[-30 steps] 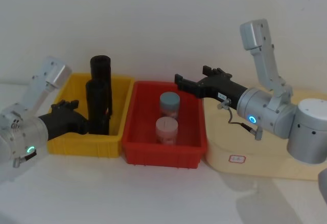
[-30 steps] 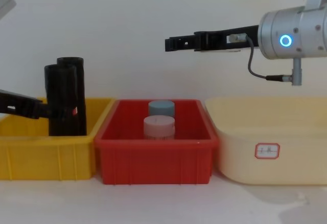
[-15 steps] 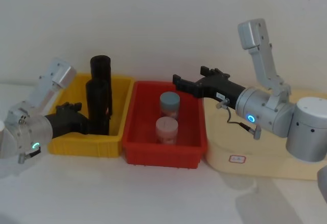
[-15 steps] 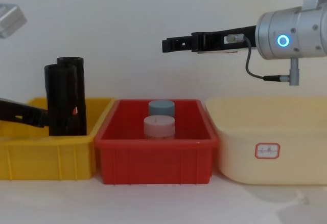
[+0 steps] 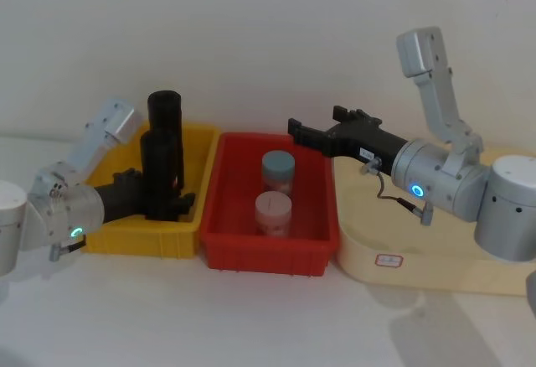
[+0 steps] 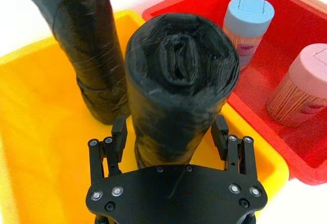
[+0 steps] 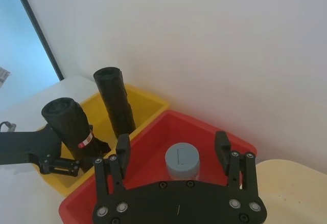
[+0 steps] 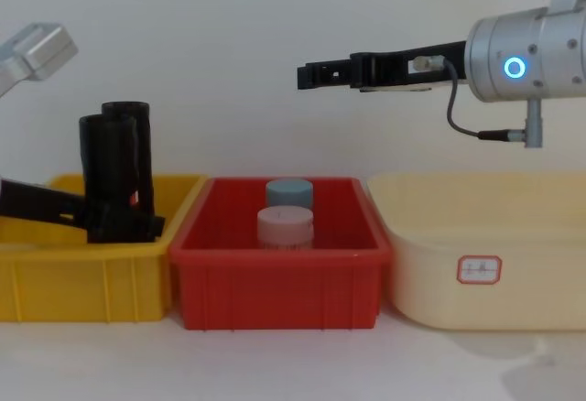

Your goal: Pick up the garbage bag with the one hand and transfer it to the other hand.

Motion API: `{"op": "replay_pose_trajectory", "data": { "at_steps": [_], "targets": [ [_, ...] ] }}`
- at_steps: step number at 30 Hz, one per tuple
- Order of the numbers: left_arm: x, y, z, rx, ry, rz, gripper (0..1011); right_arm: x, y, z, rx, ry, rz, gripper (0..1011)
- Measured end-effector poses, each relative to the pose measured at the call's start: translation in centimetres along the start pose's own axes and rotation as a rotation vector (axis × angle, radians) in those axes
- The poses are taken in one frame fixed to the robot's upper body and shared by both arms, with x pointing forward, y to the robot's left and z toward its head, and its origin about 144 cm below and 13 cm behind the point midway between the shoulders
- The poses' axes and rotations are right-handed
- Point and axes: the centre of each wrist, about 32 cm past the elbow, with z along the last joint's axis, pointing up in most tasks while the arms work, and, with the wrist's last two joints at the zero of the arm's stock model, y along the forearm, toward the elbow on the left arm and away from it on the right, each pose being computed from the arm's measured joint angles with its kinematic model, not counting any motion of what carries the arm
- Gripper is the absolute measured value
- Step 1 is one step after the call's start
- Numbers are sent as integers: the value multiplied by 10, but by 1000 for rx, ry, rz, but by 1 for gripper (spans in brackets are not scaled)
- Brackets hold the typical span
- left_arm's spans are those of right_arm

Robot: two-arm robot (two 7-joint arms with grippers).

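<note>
Two black garbage bag rolls stand upright in the yellow bin (image 5: 142, 237). The nearer garbage bag (image 5: 161, 174) carries a small red-and-white label. My left gripper (image 5: 172, 206), on the arm with the teal ring light, is open low in the bin. In the left wrist view its fingers (image 6: 119, 132) straddle the base of this garbage bag (image 6: 179, 81), close to its sides. The second roll (image 5: 165, 111) stands just behind. My right gripper (image 5: 295, 128), on the arm with the blue ring light, hangs open and empty in the air over the back of the red bin (image 5: 268, 258).
The red bin holds a grey-lidded jar (image 5: 278, 170) and a pink-lidded jar (image 5: 273, 212). A cream tub (image 5: 419, 266) sits to its right under my right arm. A white wall runs close behind the bins.
My left arm has swung in and its gripper has slid forward, so the fingers now reach past the nearer roll's base. The right gripper has barely shifted.
</note>
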Motion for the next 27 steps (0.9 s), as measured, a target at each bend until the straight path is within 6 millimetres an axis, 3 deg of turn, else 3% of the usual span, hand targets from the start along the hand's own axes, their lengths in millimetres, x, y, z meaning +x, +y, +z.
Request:
{"op": "replay_pose_trajectory", "data": {
  "at_steps": [9,13,20,23,27],
  "targets": [
    [1,-7,2,-6,4,-23,999,2,-1,1,5,1,4,1000],
    [2,-10,3,-8,5,-31,929,3,-1,1,7,1,5,1000],
    [2,-12,3,-10,6,-39,740,3,-2,1,8,1,6,1000],
    [2,-13,4,-10,6,-41,614,3,-2,1,9,2,6,1000],
    [2,-13,4,-11,6,-43,532,3,-2,1,9,1,7,1000]
  ]
}}
